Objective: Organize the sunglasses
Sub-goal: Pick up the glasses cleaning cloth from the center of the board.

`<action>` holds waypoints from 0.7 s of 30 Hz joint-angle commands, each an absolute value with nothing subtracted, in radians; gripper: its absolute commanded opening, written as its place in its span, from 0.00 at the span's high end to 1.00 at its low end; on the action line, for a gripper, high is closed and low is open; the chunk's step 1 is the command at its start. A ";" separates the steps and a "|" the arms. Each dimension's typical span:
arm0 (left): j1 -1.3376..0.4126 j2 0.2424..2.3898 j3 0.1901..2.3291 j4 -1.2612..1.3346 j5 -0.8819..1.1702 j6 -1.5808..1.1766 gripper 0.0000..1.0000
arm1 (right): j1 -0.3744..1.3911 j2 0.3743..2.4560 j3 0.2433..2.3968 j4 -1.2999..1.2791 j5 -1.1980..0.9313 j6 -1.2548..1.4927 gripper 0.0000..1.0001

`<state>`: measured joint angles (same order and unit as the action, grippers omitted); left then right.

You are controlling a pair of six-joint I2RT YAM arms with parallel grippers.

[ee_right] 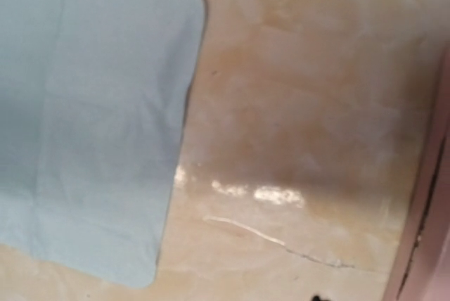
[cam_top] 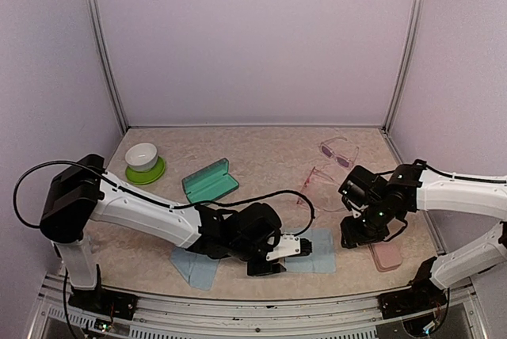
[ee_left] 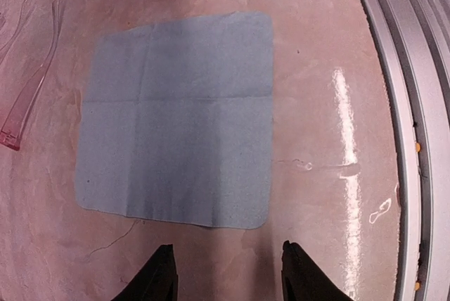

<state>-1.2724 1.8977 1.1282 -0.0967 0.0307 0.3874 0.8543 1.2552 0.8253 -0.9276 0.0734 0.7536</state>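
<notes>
Left hand (ee_left: 226, 252) fingers apart, empty, over blue cloth (ee_left: 179, 114) — red sunglasses (cam_top: 313, 184) just past it, clear pair (cam_top: 339, 151) well beyond. Right hand (cam_top: 353, 236): opening can't tell. Risk — closing here pinches cloth, not glasses.

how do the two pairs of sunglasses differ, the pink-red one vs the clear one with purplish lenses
Frame: the thin translucent pink-red sunglasses are reddish; the pale clear-framed sunglasses with purplish-pink lenses are almost colourless. Place: the clear pair lies farther back; the pink-red pair sits nearer the middle. Both lie loose on the beige table.
</notes>
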 commanded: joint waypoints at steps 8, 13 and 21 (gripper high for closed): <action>-1.263 1.971 1.151 -0.049 0.094 0.496 0.54 | 0.856 1.198 0.822 -0.967 0.115 0.840 0.49; -1.262 2.000 1.179 -0.047 0.102 0.502 0.56 | 0.856 1.199 0.818 -0.974 0.107 0.843 0.49; -1.257 2.040 1.198 -0.049 0.053 0.537 0.62 | 0.856 1.186 0.806 -0.981 0.104 0.850 0.49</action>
